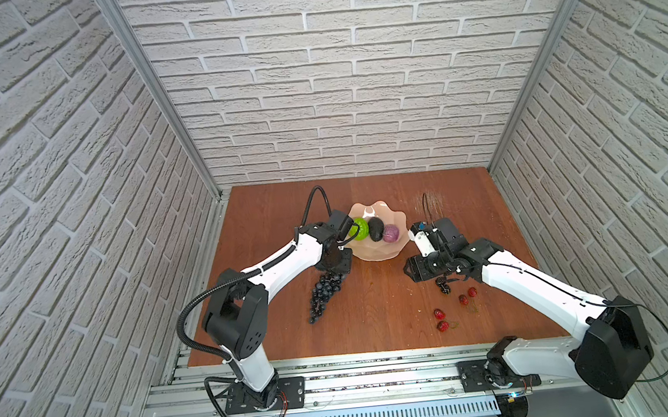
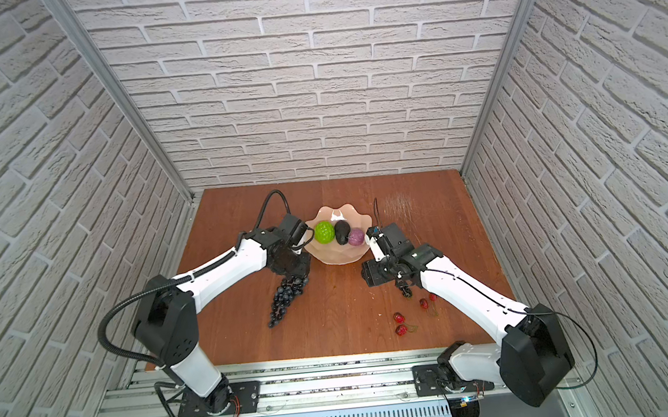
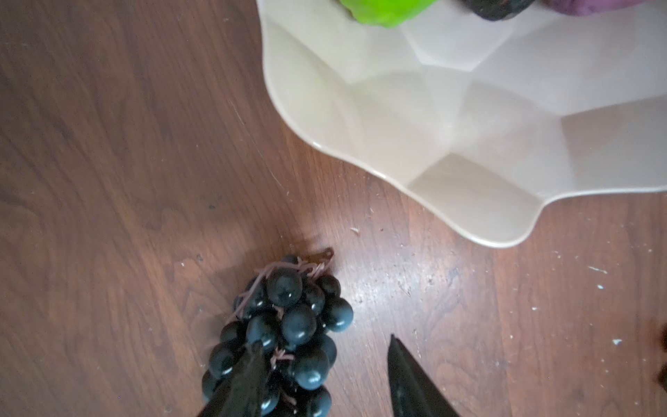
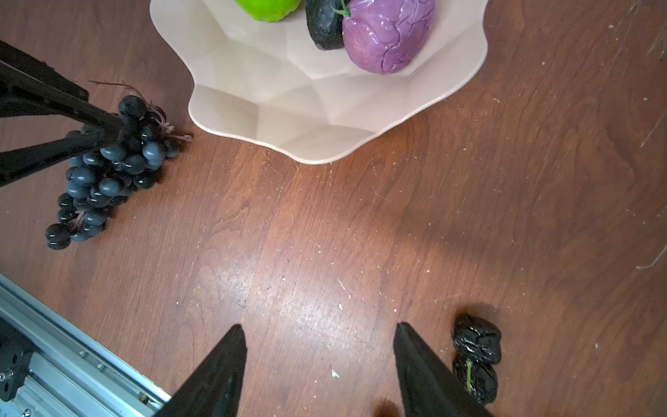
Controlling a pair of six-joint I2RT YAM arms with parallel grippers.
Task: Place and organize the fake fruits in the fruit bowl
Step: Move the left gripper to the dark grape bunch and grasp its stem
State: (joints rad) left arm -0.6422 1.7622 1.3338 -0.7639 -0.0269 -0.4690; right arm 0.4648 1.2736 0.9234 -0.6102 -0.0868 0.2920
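The peach-cream fruit bowl holds a bumpy green fruit, a dark avocado and a purple fruit. The dark grape bunch lies on the wood just left of the bowl. My left gripper stands partly open over its stem end: one finger is among the grapes, the other is apart over bare wood. My right gripper hangs open over bare wood, with the small black berries just outside one finger. Several red cherries lie nearer the front.
The wooden table is boxed in by brick-pattern walls on three sides. An aluminium rail runs along its front edge, well away from my right gripper. Bare wood lies between the grape bunch and the berries.
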